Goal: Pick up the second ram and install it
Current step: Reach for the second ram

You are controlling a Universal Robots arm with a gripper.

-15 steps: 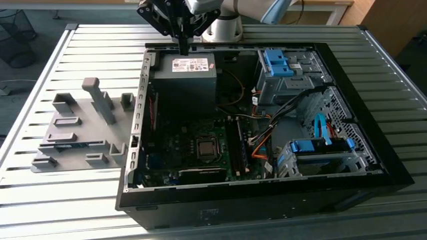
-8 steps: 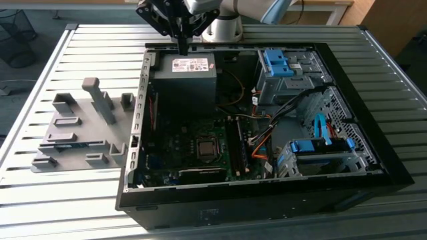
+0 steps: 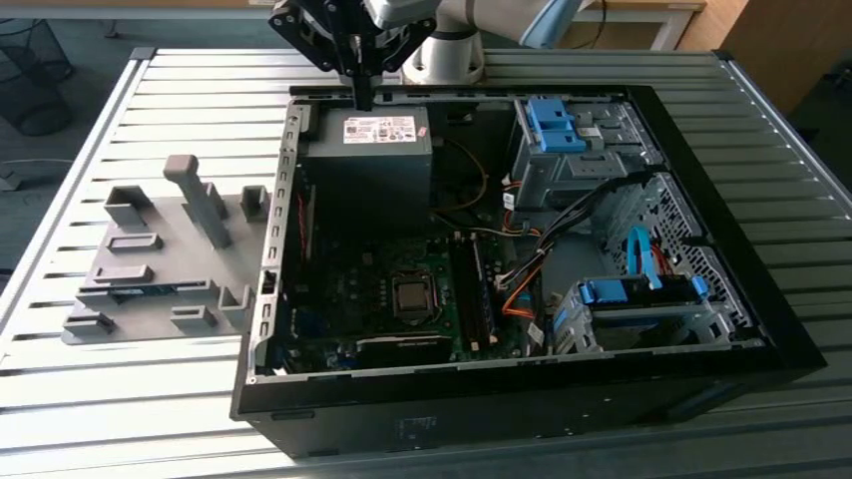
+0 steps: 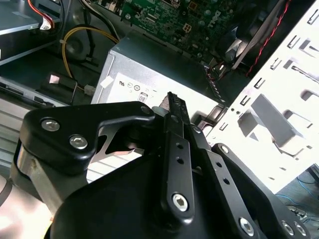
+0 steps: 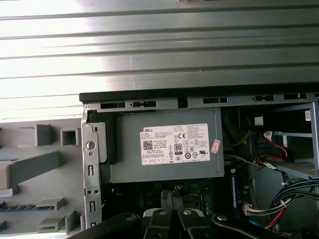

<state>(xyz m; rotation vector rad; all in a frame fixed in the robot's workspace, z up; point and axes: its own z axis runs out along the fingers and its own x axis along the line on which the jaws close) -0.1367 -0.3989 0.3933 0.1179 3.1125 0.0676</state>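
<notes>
**Hand shut over the power supply, ram well off in its holder**

My hand [image 3: 362, 98] hangs above the back edge of the power supply [image 3: 370, 160], fingers pressed together and holding nothing. The second ram [image 3: 138, 290] stands on its long edge in the grey holder tray [image 3: 147, 215] on the bench [image 3: 160, 419], outside the case [image 3: 745, 329] on the exterior view's left, well apart from me.

The risks, as I judge them:
- The case wall stands between me and the tray, so a low sweep could clip its rim.
- Shut fingers coming down on so thin a stick would press on it instead of straddling it.
- The stick sits close among the holder blocks, so an off-centre pinch could tilt or jam it.
- I could mistake a light-blue drive clip for the ram.

I count one hand, one power supply, one tray, one blue stick in it, and at least three drive clips [image 3: 553, 125] [image 3: 639, 292].
</notes>
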